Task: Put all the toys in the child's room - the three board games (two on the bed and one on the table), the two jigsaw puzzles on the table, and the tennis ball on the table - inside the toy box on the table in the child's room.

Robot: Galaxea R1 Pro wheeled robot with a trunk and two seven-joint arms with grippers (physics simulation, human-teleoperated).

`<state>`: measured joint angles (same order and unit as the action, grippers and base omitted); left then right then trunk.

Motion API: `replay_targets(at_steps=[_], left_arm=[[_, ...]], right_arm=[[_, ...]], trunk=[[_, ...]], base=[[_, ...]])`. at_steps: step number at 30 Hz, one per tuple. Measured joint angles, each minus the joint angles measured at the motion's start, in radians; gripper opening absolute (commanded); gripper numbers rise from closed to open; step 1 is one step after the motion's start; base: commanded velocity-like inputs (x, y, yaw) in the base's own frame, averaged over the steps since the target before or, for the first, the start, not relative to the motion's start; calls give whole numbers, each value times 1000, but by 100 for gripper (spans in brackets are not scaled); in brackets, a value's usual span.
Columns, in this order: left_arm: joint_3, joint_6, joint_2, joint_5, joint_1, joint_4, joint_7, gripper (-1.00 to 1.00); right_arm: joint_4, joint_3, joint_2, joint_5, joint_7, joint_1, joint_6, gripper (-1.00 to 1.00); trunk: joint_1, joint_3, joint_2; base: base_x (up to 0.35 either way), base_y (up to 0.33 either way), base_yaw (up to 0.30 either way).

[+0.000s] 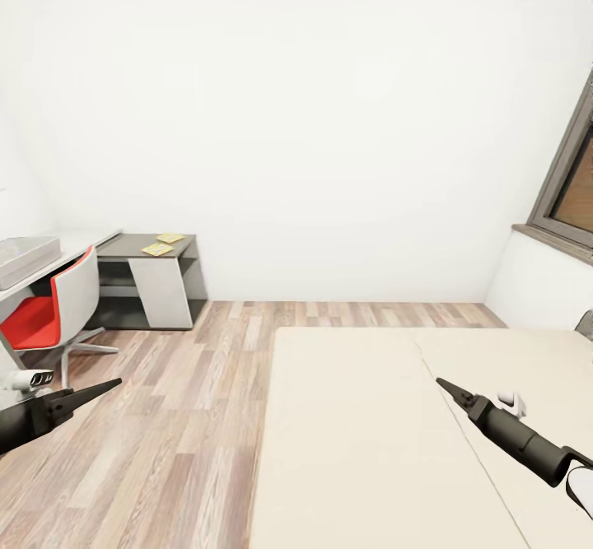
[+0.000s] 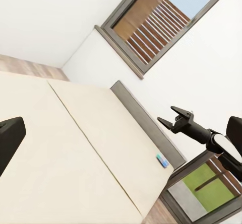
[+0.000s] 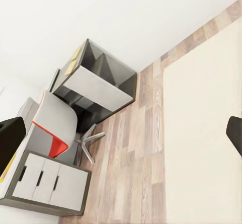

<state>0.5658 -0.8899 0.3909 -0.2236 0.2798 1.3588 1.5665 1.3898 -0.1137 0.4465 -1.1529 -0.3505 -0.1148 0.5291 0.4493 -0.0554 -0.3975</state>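
Two thin yellow jigsaw puzzles (image 1: 163,244) lie flat and just beside each other on the dark corner section of the table (image 1: 136,246), against the far wall. On the table's light part, at the left edge of the head view, sits the grey toy box (image 1: 25,258). A red and white swivel chair (image 1: 51,312) stands on the wooden floor (image 1: 173,417) in front of it. The bed (image 1: 362,442) spreads its plain cream mattress nearer, on the right, and a small blue box (image 2: 162,159), perhaps a board game, lies near its far edge by the headboard. The left gripper (image 1: 105,386) hangs over the floor, its jaws wide open. The right gripper (image 2: 172,119) hovers above the mattress with its jaws parted. A window (image 1: 576,179) is in the right wall.
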Motion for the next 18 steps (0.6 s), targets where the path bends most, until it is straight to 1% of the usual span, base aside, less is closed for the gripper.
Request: replay_targets(at_steps=[18], left_arm=[[0, 0, 0, 0, 0, 0, 0, 100]], right_arm=[[0, 0, 0, 0, 0, 0, 0, 100]], trunk=[[0, 0, 0]], base=[[0, -164, 0]])
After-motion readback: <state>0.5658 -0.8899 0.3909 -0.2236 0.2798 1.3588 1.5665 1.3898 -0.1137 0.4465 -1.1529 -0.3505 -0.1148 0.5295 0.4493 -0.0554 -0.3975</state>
